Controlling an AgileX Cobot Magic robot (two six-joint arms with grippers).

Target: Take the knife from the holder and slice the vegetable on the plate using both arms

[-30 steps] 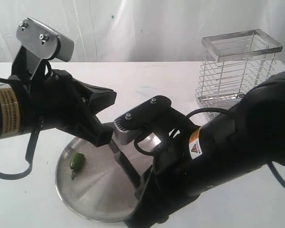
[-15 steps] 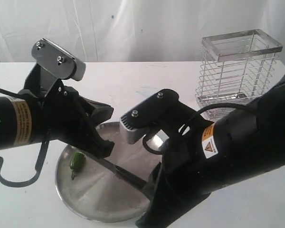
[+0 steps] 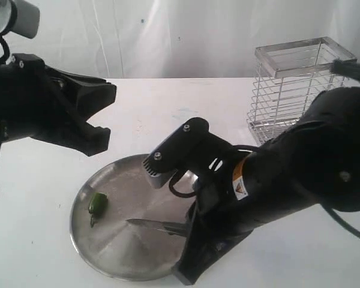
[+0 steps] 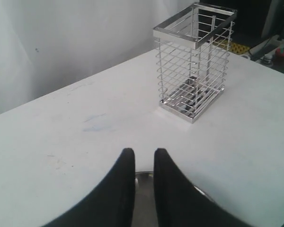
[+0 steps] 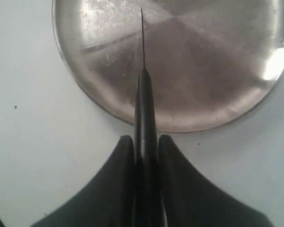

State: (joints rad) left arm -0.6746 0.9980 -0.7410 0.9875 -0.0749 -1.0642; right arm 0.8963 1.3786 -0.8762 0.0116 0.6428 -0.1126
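1. Long slim knife (image 5: 144, 99), black handle, narrow dark pointed blade. Lower centre of the exterior view, blade lying over the middle of the plate with its tip pointing frame-left. Tip near the vegetable, but apart from it. Whether the blade touches the plate cannot be told.
2. Black right gripper (image 5: 146, 141). Clamped on the knife's handle, at the plate's lower right rim in the exterior view.
3. Black left gripper (image 3: 101, 117). Upper left of the exterior view, clear of the plate. Its fingers (image 4: 125, 189) are slightly parted, gripping nothing.
4. Wide round shallow plate (image 3: 117, 255) of brushed steel. Lower centre, on the white table (image 3: 30, 246).
5. Small glossy green vegetable (image 3: 96, 204). Lies on the plate's left side.
6. Tall silver wire holder (image 3: 300, 90), flat steel rim. Upright at upper right, well apart from the plate.
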